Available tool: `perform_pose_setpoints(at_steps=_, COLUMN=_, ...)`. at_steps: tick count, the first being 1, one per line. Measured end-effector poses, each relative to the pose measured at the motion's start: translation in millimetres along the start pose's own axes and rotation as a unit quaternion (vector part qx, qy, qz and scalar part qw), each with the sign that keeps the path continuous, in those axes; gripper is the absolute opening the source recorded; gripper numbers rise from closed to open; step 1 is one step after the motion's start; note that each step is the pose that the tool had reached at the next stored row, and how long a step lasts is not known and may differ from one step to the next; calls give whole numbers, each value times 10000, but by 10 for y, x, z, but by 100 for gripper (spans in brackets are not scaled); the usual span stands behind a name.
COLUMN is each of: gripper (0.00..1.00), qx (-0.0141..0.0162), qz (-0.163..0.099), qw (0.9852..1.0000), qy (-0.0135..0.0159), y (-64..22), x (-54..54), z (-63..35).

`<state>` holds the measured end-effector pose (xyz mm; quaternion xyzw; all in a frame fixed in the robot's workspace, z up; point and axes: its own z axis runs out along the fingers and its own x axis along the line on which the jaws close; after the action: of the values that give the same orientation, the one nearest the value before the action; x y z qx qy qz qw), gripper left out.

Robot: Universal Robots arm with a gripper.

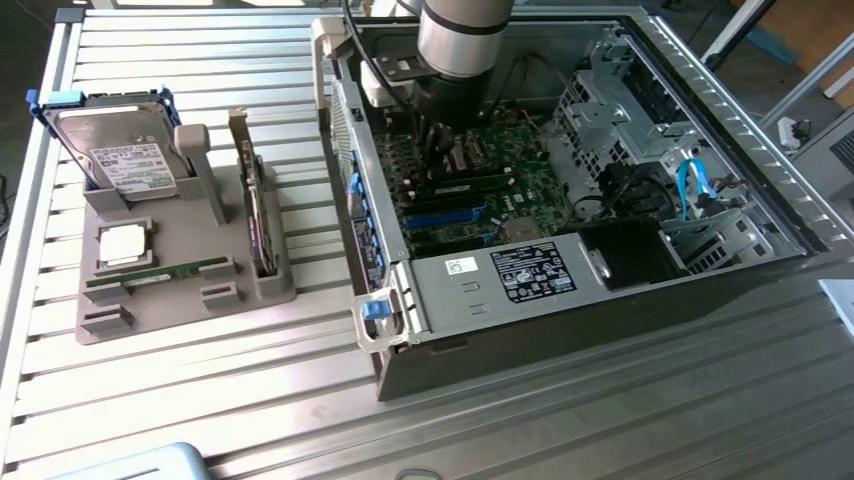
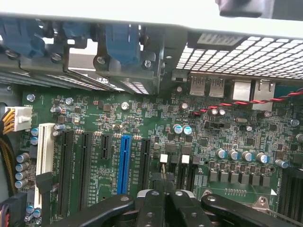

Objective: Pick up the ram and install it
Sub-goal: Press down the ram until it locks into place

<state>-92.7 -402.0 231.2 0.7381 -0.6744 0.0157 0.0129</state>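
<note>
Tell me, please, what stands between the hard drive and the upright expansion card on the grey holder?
In the exterior view, a grey upright post of the holder stands between the hard drive and the expansion card.

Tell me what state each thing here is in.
Computer case: open, side panel off.
Ram: standing on its long edge in gray tray.
Hard drive: upright in tray.
Expansion card: upright in tray.
Gripper: jaws shut, over motherboard.
</note>
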Motion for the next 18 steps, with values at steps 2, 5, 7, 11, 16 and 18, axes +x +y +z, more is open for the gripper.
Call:
perform_pose_setpoints(at_steps=2, gripper=11, qx=1, qz=0, qw=10000, qy=-1, y=0, x=0, z=2)
perform_pose_setpoints(at_steps=5, gripper=11, qx=2, qz=-1, qw=10000, qy=-8, y=0, x=6, z=6)
perform_pose_setpoints(at_steps=7, gripper=11, qx=3, qz=0, qw=10000, qy=-14, y=1, x=13, z=11)
perform_pose_setpoints(at_steps=11, gripper=11, qx=2, qz=0, qw=10000, qy=-16, y=2, x=22, z=16)
perform_pose_setpoints(at_steps=16, gripper=11, qx=3, qz=0, qw=10000, qy=-16, y=1, x=25, z=-44)
perform_pose_setpoints(at_steps=18, gripper=11, qx=3, qz=0, qw=10000, qy=-16, y=1, x=26, z=-58)
